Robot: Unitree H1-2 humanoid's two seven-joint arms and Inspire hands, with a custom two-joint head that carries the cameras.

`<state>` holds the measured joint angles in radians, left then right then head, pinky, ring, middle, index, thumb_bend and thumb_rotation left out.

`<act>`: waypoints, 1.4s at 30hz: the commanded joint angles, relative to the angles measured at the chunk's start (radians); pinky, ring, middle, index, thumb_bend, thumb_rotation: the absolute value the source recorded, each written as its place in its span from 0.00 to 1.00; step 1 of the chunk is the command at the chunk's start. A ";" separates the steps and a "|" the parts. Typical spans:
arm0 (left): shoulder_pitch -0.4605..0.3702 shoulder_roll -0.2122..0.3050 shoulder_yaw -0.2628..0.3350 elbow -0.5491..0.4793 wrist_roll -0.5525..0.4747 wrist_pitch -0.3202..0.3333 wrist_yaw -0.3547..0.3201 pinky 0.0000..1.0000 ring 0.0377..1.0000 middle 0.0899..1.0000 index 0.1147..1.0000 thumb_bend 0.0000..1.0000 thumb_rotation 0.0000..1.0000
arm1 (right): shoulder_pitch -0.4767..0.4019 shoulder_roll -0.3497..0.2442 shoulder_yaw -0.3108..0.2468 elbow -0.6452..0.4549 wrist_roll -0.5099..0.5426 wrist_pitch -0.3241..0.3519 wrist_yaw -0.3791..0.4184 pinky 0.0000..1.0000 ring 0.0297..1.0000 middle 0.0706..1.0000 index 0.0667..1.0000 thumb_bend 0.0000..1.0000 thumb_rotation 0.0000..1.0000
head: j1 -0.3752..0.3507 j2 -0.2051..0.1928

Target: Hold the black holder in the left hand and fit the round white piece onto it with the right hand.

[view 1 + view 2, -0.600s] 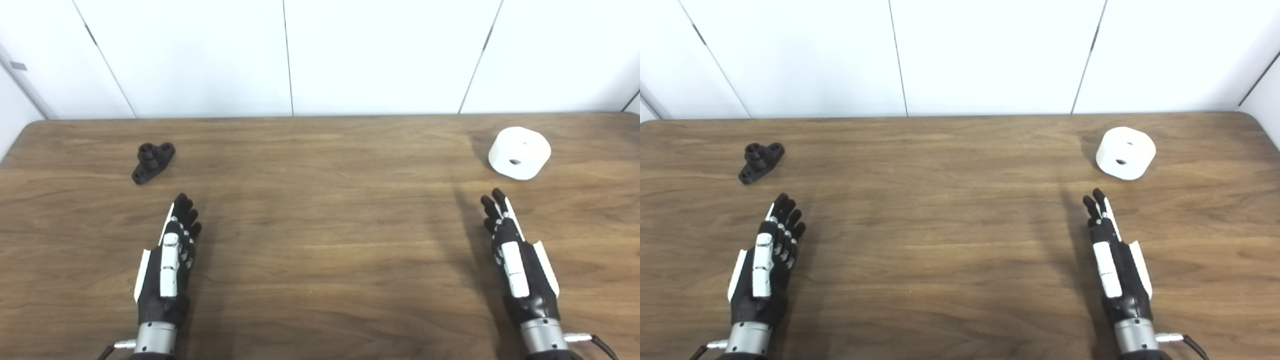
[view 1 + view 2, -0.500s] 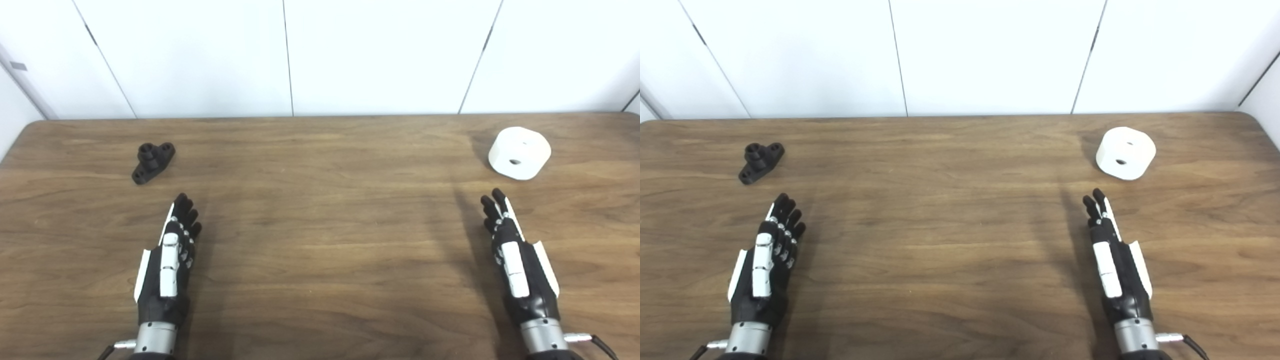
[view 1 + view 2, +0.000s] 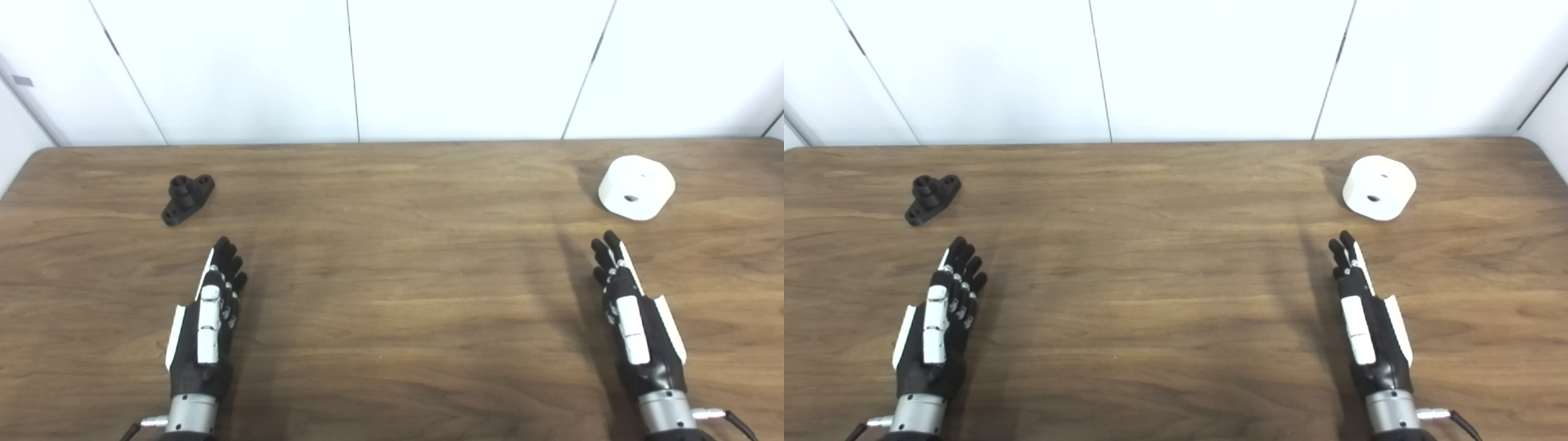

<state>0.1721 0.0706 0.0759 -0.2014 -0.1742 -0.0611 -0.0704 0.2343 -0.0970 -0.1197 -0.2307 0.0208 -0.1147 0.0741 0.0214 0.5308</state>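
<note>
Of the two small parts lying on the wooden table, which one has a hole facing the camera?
The round white plastic piece at the far right, beyond the right hand. The black holder at far left has upward-facing holes instead.

Bright, even overhead light; soft shadows fall on the inner side of each robot hand, the white wall (image 3: 465, 67) slightly overexposed.

black holder (image 3: 187, 198), white round piece (image 3: 636, 187), brown wood-grain table (image 3: 392, 294), white wall (image 3: 429, 61).
</note>
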 commanded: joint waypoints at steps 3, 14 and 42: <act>0.016 -0.025 -0.014 0.047 0.015 -0.026 0.005 1.00 1.00 1.00 1.00 0.37 0.94 | 0.115 0.003 0.005 0.055 0.021 -0.060 0.008 1.00 1.00 0.98 1.00 0.54 1.00 | 0.033 -0.019; 0.009 -0.057 -0.040 0.106 0.063 -0.079 0.017 1.00 1.00 1.00 1.00 0.38 0.91 | 0.093 -0.019 -0.013 0.103 0.086 -0.052 0.037 1.00 1.00 1.00 1.00 0.55 1.00 | 0.146 -0.091; 0.010 -0.067 -0.037 0.096 0.064 -0.099 0.026 1.00 1.00 1.00 1.00 0.39 0.82 | 0.089 -0.018 -0.018 0.103 0.088 -0.045 0.047 1.00 1.00 1.00 1.00 0.56 1.00 | 0.125 -0.077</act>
<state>0.1481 0.0353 0.0569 -0.1576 -0.1137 -0.1511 -0.0491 0.2219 -0.1099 -0.1437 -0.1847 0.1156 -0.1608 0.1233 0.1442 0.4525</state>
